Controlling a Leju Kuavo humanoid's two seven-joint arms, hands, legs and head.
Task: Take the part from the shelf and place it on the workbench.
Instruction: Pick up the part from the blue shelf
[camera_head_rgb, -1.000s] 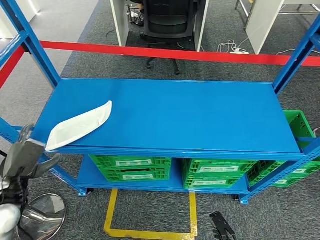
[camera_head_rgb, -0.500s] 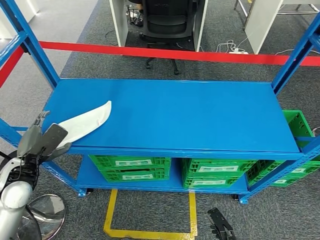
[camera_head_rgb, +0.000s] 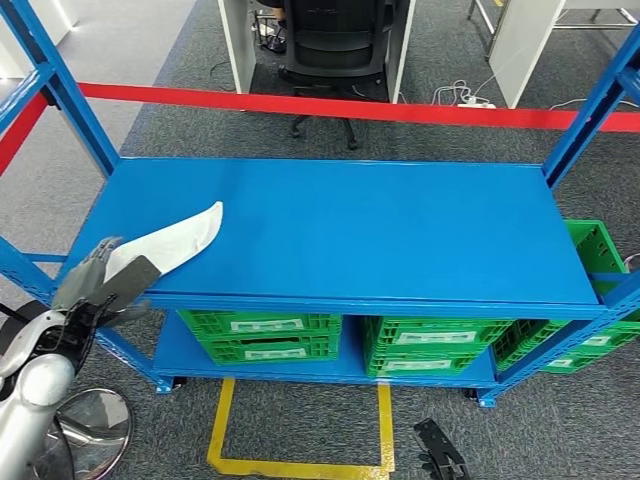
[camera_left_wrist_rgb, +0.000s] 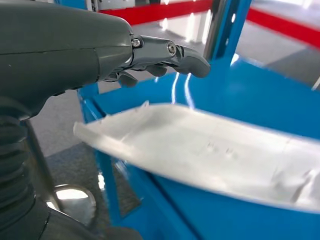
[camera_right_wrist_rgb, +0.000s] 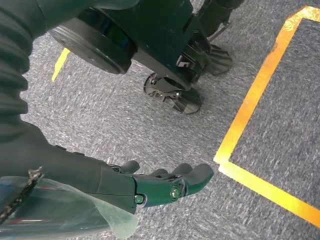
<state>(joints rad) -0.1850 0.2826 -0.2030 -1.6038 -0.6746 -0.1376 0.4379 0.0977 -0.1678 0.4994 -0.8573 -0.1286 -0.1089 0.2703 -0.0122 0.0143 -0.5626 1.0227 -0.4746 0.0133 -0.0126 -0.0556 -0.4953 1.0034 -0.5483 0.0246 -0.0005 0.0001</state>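
While the robot faces the blue shelf (camera_head_rgb: 355, 230), its left hand (camera_head_rgb: 102, 278) sits at about eight o'clock in the head view, level with the shelf's front left corner. Its fingers (camera_left_wrist_rgb: 177, 54) are spread and only loosely curved, reaching out over the near end of the white part (camera_head_rgb: 170, 245). From the wrist camera the fingers hang above that end with blue shelf showing between them and the plastic, so as far as I can tell the hand has hold of nothing, though the thumb side is hidden and I would not swear there is no contact underneath. The part itself is a long, shallow, curved white shell (camera_left_wrist_rgb: 211, 155) lying on the top deck of the shelf toward its left front, its near end poking slightly past the front edge and its far tip pointing toward two o'clock.

Further right the deck is bare blue. Under it, on the lower deck, stand green crates (camera_head_rgb: 260, 335) with white labels, and another green crate (camera_head_rgb: 596, 250) sits at three o'clock beyond the shelf's right post. Yellow tape (camera_head_rgb: 298, 465) marks the carpet at six o'clock.

Down at the robot's right side, the right hand (camera_right_wrist_rgb: 166, 182) hangs over grey carpet, fingers extended and lightly curled, holding nothing.
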